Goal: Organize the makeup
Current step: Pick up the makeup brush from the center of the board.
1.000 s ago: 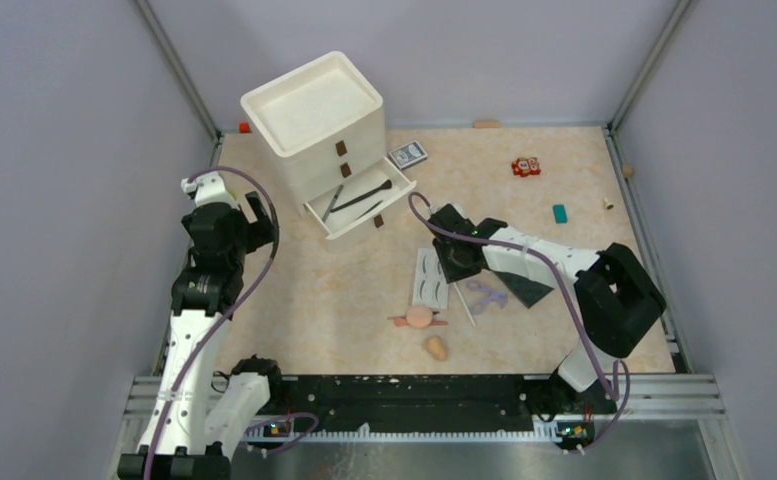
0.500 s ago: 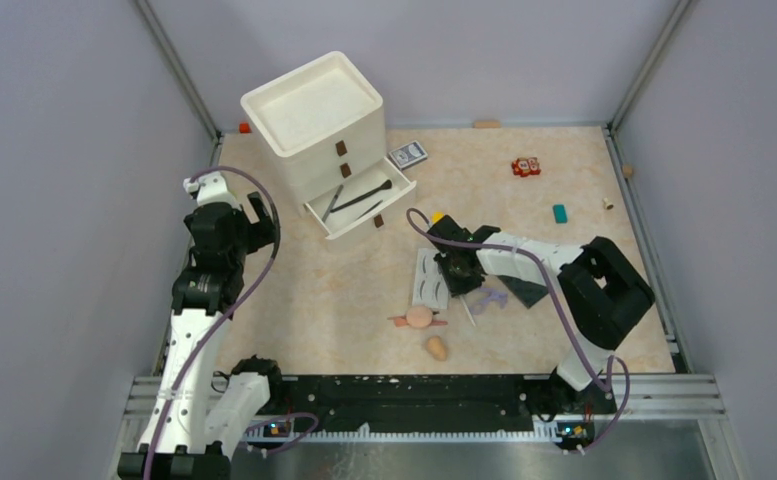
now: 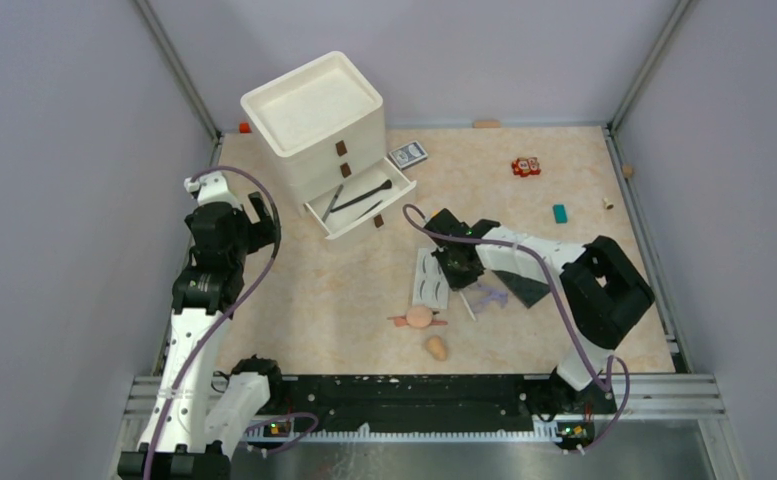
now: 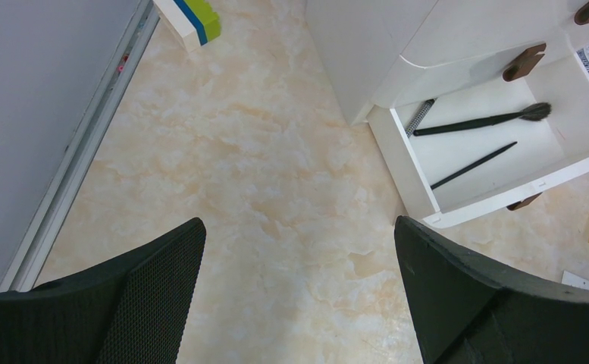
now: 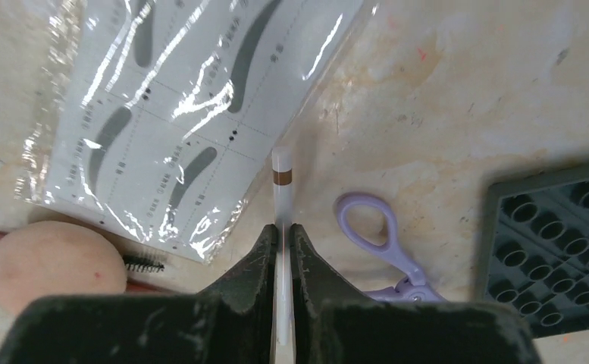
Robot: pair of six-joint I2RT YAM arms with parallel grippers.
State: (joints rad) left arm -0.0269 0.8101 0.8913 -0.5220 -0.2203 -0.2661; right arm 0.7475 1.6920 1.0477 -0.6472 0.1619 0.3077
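The right gripper [image 5: 283,232] pinches a white pencil [image 5: 281,168] beside the eyelash card [image 5: 177,114], ready to lift it; the left gripper [image 4: 297,227] gapes wide, empty.

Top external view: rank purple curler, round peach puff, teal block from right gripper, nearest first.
1. purple curler, just right of the right gripper, which grips a white pencil.
2. round peach puff, left and nearer the bases.
3. teal block, far right, toward the back.
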